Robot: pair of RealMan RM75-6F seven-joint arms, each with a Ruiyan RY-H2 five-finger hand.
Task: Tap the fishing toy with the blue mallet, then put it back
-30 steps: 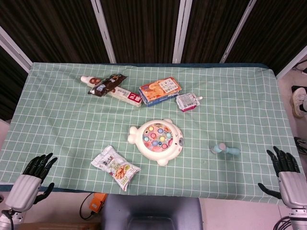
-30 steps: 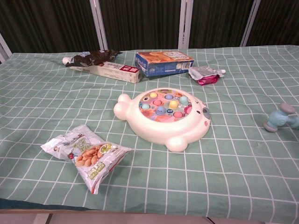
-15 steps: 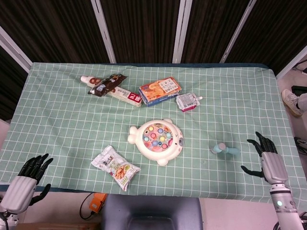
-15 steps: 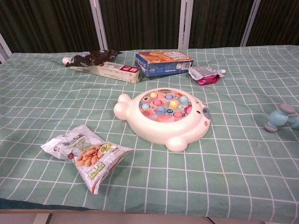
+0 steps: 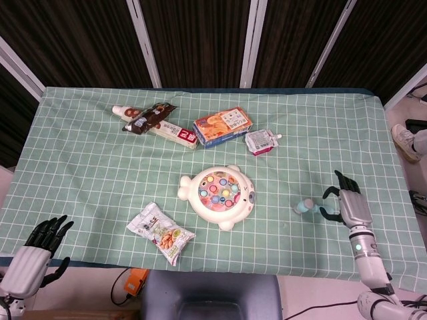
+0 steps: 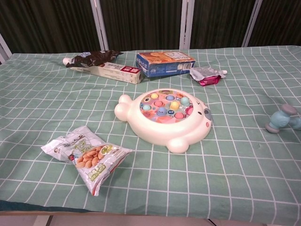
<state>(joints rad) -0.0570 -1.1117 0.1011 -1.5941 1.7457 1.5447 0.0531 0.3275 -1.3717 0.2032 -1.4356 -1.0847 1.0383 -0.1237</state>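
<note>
Right robot hand [image 5: 348,205] fingers spread, empty, just right of blue mallet [image 5: 307,206], handle beneath fingertips

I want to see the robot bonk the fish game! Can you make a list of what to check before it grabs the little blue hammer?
1. Blue mallet lies on the tablecloth, free to be picked up: ok.
2. Right hand is at the mallet's handle end with fingers apart: ok.
3. Right hand already grips the handle: not ok, no grip shows yet.
4. Fishing toy sits flat with nothing on top: ok.
5. Path from mallet to toy is bare cloth: ok.
6. Left hand stays at the near table edge, away from the toy: ok.
</note>
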